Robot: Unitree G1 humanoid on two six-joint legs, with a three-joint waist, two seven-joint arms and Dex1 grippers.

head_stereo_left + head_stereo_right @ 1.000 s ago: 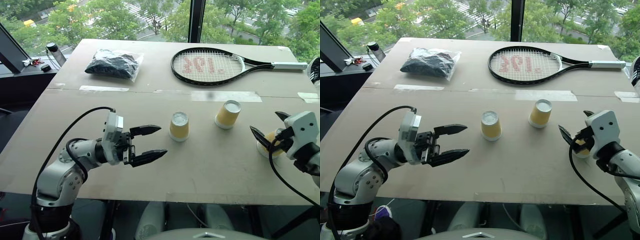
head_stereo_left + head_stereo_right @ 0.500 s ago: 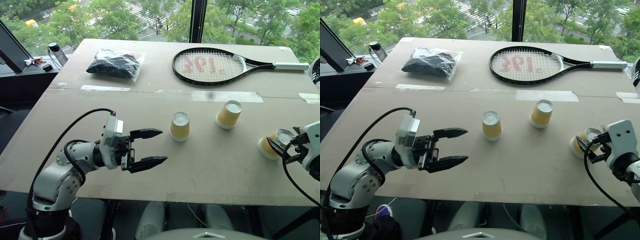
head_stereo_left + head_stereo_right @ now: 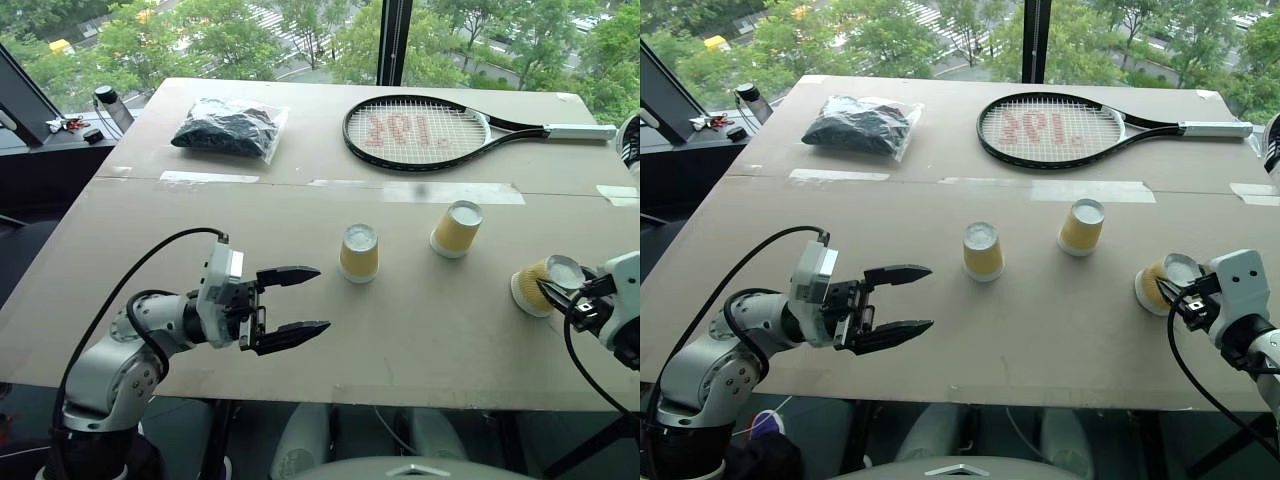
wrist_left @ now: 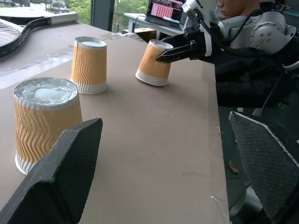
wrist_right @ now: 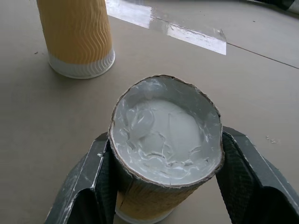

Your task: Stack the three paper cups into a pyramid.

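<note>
yellow-orange paper cups, three of them, spread across a tan worktop (image 3: 300,220): middle cup (image 3: 358,252) upside down near the centre, far cup (image 3: 456,229) upside down a little beyond it and toward the right, right cup (image 3: 540,284) tilted near the right edge, white base turned up. clamped on that tilted right cup, the right tool (image 5: 163,182), one black finger pressed to each corrugated side, as seen from its own wrist, with the far cup standing just beyond. held level over the near left part of the worktop, the left tool (image 3: 292,305), fingers spread wide apart and empty, pointing toward the middle cup but well short of it. no cup resting on another; all three apart on the surface, no pyramid built. farther back, a black-framed tennis racket (image 3: 430,130) lying flat with its white grip toward the right edge, and a clear bag of dark contents (image 3: 228,128) near the far left corner. strips of clear tape (image 3: 450,192) along the seam between the two boards. green treetops beyond the window behind. seated person and an open laptop visible past the right arm in the left wrist view.
</note>
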